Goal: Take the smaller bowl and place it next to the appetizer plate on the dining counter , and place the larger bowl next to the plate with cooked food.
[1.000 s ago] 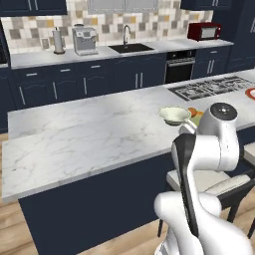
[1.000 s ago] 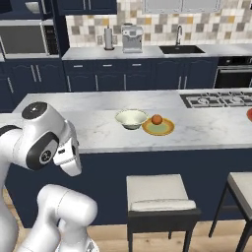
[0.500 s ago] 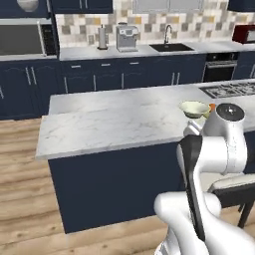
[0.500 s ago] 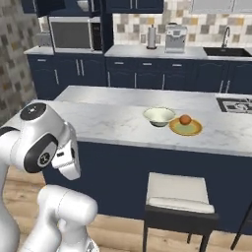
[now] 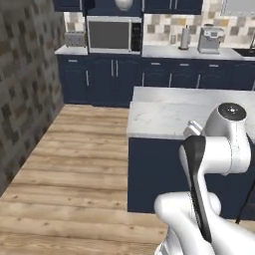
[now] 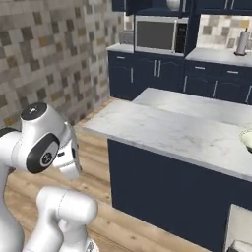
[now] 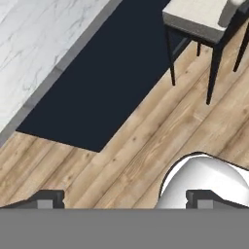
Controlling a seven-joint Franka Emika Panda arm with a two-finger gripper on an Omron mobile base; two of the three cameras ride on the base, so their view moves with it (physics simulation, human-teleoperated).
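The smaller bowl (image 6: 247,140) is cut off at the right edge of the right base view, so only a pale curved sliver of its rim and wall shows, sitting on the dining counter (image 6: 182,130) well back from its front edge. The counter has a smooth white top veined with grey like marble, a thin squared edge, and a flat dark navy base below. In the left base view the same counter (image 5: 169,112) ends in a square corner over a floor (image 5: 74,164) of light wooden planks with visible grain.

In the hand view the gripper (image 7: 124,199) looks down at that floor, its two dark blocky fingertips (image 7: 48,198) standing far apart at the bottom with nothing between them, so the jaws are wide open and empty. The marble top and navy side of the counter run across the upper left. A stool (image 7: 204,22) with a pale cushioned seat and thin black legs is cropped by the top right corner.

On the back wall a microwave (image 5: 113,34) with a dark glass door sits among navy cabinets. A rough mosaic wall (image 6: 54,54) of brown and grey tiles fills the left side.
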